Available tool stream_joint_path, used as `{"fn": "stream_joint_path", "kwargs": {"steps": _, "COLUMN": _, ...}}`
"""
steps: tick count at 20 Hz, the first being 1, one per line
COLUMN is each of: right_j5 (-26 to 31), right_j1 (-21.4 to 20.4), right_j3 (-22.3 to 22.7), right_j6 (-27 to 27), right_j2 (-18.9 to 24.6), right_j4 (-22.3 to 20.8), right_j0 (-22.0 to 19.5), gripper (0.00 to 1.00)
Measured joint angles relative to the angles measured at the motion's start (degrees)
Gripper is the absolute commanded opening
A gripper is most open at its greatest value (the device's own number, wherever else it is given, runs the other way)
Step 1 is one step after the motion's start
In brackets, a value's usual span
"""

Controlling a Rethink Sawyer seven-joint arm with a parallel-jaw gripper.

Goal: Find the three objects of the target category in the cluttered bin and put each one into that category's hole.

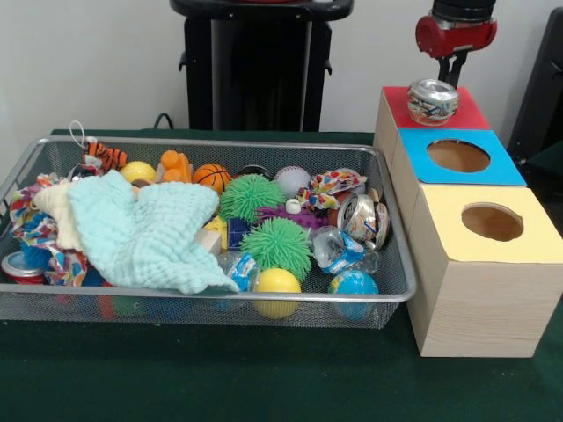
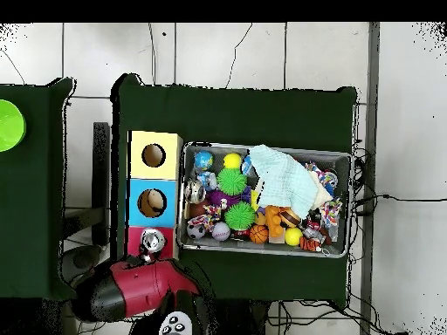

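The wire mesh bin (image 1: pixel 220 142) is full of toys. One dented metal can (image 1: pixel 433 101) stands on the red-topped box (image 1: pixel 471 114), over its hole, which it hides. My gripper (image 1: pixel 453 69) hangs just behind this can, at the far right. In the overhead view the can (image 2: pixel 154 240) shows on the red top with the red arm (image 2: pixel 131 288) below it. A second dented can (image 1: pixel 361 217) lies at the bin's right end. A red can (image 1: pixel 19 268) lies at the bin's near left corner.
The blue-topped box (image 1: pixel 457 156) and the yellow-topped box (image 1: pixel 493 221) stand in a row nearer than the red one. A pale green cloth (image 1: pixel 141 233), two green spiky balls (image 1: pixel 277 246), a yellow ball (image 1: pixel 278 283) and a crumpled bottle (image 1: pixel 339 249) fill the bin.
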Motion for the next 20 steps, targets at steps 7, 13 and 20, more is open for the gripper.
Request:
{"fn": "stream_joint_path", "kwargs": {"steps": 7, "right_j5": -1.0, "right_j1": 0.8, "right_j3": 0.5, "right_j6": 0.0, "right_j2": -0.6, "right_j4": 1.5, "right_j0": 0.5, "gripper": 0.00}}
{"fn": "stream_joint_path", "kwargs": {"steps": 13, "right_j5": -1.0, "right_j1": 0.8, "right_j3": 0.6, "right_j6": 0.0, "right_j2": -0.7, "right_j4": 1.6, "right_j0": 0.4, "gripper": 0.00}}
{"fn": "stream_joint_path", "kwargs": {"steps": 20, "right_j5": -1.6, "right_j1": -0.4, "right_j3": 1.3, "right_j6": 0.0, "right_j2": 0.1, "right_j4": 1.6, "right_j0": -3.5, "gripper": 0.00}}
